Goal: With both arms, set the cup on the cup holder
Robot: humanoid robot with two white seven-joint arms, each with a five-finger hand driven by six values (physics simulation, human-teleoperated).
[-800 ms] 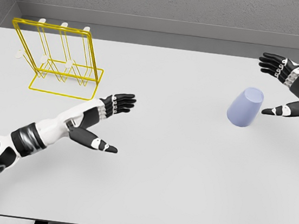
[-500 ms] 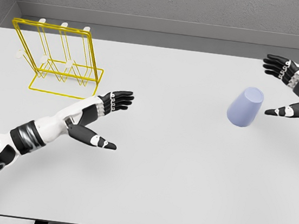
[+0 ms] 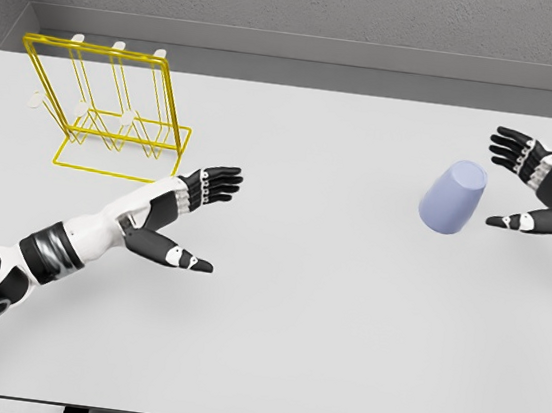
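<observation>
- A lavender cup (image 3: 452, 197) stands upside down on the white table (image 3: 323, 313), well right of the yellow wire cup holder (image 3: 104, 110); neither carries readable writing.
- The right hand (image 3: 540, 189), fingers spread and empty, hovers just right of the cup near the table's edge.
- The left hand (image 3: 182, 217), fingers spread, hangs over open tabletop, near the holder's front.

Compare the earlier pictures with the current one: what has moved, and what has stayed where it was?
The right hand, open, has drifted down, still just right of the lavender cup. The left hand, also open, has slid slightly back to the left. Nothing was grasped or released. The cup, the yellow wire cup holder and the table are unchanged.
</observation>
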